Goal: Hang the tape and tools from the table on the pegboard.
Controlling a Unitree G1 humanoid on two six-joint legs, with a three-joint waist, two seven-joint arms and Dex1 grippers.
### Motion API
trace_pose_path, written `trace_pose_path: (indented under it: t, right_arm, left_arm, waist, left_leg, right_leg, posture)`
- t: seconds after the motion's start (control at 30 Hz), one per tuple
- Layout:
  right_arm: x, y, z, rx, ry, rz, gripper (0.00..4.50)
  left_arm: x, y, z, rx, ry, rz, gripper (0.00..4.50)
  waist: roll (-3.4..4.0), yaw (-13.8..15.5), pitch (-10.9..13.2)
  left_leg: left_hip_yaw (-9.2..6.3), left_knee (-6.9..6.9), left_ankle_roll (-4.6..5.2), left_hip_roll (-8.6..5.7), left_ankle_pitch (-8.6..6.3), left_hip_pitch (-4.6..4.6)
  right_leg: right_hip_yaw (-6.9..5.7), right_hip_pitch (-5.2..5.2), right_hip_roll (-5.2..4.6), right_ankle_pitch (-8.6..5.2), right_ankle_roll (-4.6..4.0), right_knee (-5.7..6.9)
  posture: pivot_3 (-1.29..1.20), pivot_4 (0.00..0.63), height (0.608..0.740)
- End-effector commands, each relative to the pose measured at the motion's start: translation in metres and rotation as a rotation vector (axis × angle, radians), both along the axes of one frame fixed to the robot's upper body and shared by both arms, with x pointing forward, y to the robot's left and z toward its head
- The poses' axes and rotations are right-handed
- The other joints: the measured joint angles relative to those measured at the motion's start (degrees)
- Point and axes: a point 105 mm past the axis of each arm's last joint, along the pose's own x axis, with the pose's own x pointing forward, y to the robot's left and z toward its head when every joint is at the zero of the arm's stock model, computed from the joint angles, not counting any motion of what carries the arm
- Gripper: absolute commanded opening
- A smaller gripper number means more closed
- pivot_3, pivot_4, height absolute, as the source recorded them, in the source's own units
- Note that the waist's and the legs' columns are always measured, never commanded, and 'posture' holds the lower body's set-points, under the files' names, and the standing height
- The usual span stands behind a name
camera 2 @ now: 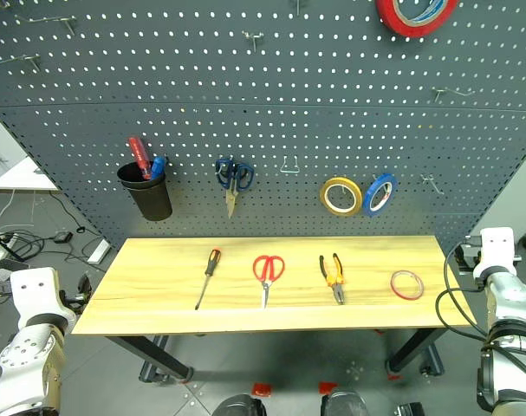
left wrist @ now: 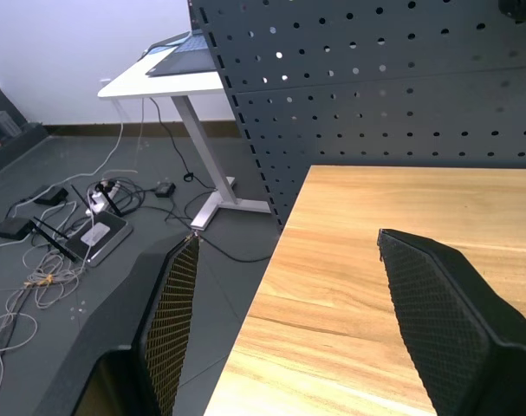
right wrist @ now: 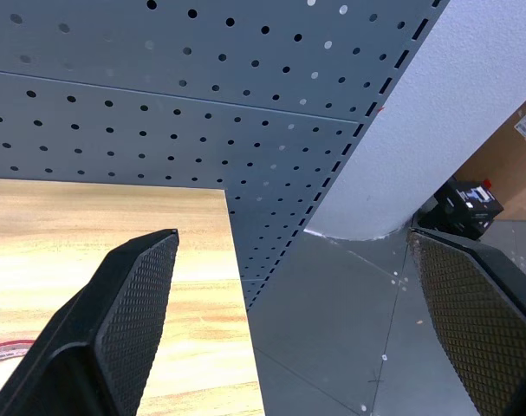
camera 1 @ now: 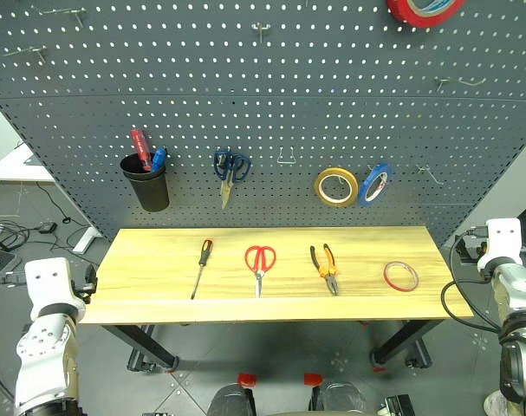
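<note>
Table [camera 1: 159, 299], light wood w/ grain, stands in front of grey pegboard [camera 1: 271, 113]. On it, in a row from robot's left to right, all apart: screwdriver [camera 1: 201, 268] w/ orange-black handle toward the board, red scissors [camera 1: 260, 266] w/ handles toward the board & blades shut, pliers [camera 1: 325, 268] w/ orange-black handles toward the board, thin red tape ring [camera 1: 401, 276] lying flat near the right end. None on the board yet.

On the board: black cup [camera 1: 148, 185] holding a red-handled item & a blue one, blue scissors [camera 1: 231, 171] hanging point-down, yellow roll [camera 1: 336, 186] & blue roll [camera 1: 375, 184] side by side, big red roll [camera 1: 425, 9] at top right. No brand or writing legible on any of these.

L gripper [left wrist: 284, 334]: fingers part open, holding nothing, straddling the table's left edge. R gripper [right wrist: 297, 312]: fingers fully apart, holding nothing, at the table's right end, beside the board's edge; a sliver of the red ring shows by its one finger. Box [right wrist: 470, 204] on the floor past the R gripper carries a label, too small to read.
</note>
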Motion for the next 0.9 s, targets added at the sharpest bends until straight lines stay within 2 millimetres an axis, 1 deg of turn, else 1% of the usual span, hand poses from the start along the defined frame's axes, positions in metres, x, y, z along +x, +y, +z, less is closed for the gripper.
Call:
trace_pose_path:
  t: [0.03,0.23,0.37,0.43,0.47,0.6,0.7,0.73,0.83,0.9]
  right_arm:
    - [0.007,0.000,0.015,-0.023,-0.052,0.011,4.50]
    - [0.007,0.003,0.013,-0.015,-0.047,0.023,4.50]
    - [0.007,0.009,0.007,0.001,-0.028,0.057,4.50]
    - [0.008,0.018,0.002,0.016,-0.005,0.110,4.50]
    - [0.009,0.028,-0.001,0.014,0.010,0.169,4.50]
    - [0.010,0.058,-0.005,-0.010,0.046,0.344,4.50]
    - [0.000,0.094,-0.015,-0.060,0.147,0.549,4.50]
    - [-0.004,0.103,-0.017,-0.059,0.176,0.585,4.50]
    - [-0.017,0.129,-0.013,-0.053,0.211,0.698,4.50]
    - [-0.019,0.139,-0.008,-0.048,0.223,0.712,4.50]
  left_arm:
    - [0.005,0.001,0.015,0.059,-0.040,-0.011,3.47]
    - [0.004,0.001,0.012,0.057,-0.021,-0.011,3.47]
    - [0.006,-0.003,0.014,0.012,-0.041,-0.028,3.47]
    - [0.014,-0.021,0.022,-0.030,-0.095,-0.129,3.47]
    - [0.019,-0.035,0.027,-0.022,-0.100,-0.207,3.47]
    - [0.031,-0.082,0.037,-0.031,-0.085,-0.423,3.47]
    - [0.039,-0.123,0.041,-0.037,-0.048,-0.603,3.47]
    - [0.040,-0.131,0.042,-0.039,-0.036,-0.639,3.47]
    - [0.043,-0.160,0.043,-0.032,-0.002,-0.770,3.47]
    - [0.046,-0.183,0.042,-0.019,0.025,-0.885,3.47]
  waist:
    - [0.00,0.0,0.0]
    - [0.00,0.0,0.0]
    - [0.00,0.0,0.0]
    - [0.00,0.0,0.0]
    - [-0.02,0.0,0.0]
    - [0.06,0.0,0.3]
    - [0.35,0.3,1.1]
    - [0.42,0.4,1.2]
    - [0.64,0.6,2.4]
    - [0.76,0.6,3.6]
  left_leg:
    - [0.00,0.00,0.00,0.00,0.00,0.00]
    - [0.00,0.00,0.00,0.00,0.00,0.00]
    - [0.00,0.00,0.00,0.00,0.00,0.00]
    - [0.00,0.00,0.00,0.00,0.00,0.00]
    - [0.00,0.00,0.00,0.00,0.00,0.00]
    - [-0.01,0.01,0.00,0.00,0.00,0.01]
    - [0.01,0.01,0.01,0.00,0.00,0.07]
    - [0.01,-0.02,0.01,0.00,0.00,0.08]
    - [0.02,-0.09,0.01,0.02,0.00,0.08]
    - [0.03,-0.08,0.01,0.02,0.00,0.09]
  right_leg:
    - [0.00,0.00,0.00,0.00,0.00,0.00]
    - [0.01,0.00,0.00,0.00,0.00,0.00]
    - [0.01,0.00,0.00,0.00,0.00,0.00]
    - [0.00,0.01,0.00,0.00,0.00,0.00]
    - [0.00,0.01,0.00,0.00,0.00,0.00]
    - [0.02,0.04,0.00,0.00,0.00,0.00]
    - [0.07,0.11,-0.01,-0.02,0.03,-0.01]
    - [0.08,0.09,0.00,-0.09,0.15,-0.01]
    - [0.12,0.04,0.01,-0.11,0.18,-0.01]
    - [0.13,0.04,0.01,-0.14,0.23,0.00]
  posture:
    - [-0.08,0.010,0.740]
    - [-0.08,0.012,0.740]
    - [-0.08,0.017,0.740]
    - [-0.09,0.023,0.740]
    - [-0.09,0.023,0.740]
    - [-0.10,0.056,0.740]
    - [-0.11,0.087,0.740]
    - [-0.11,0.093,0.740]
    - [-0.13,0.136,0.740]
    - [-0.14,0.163,0.740]
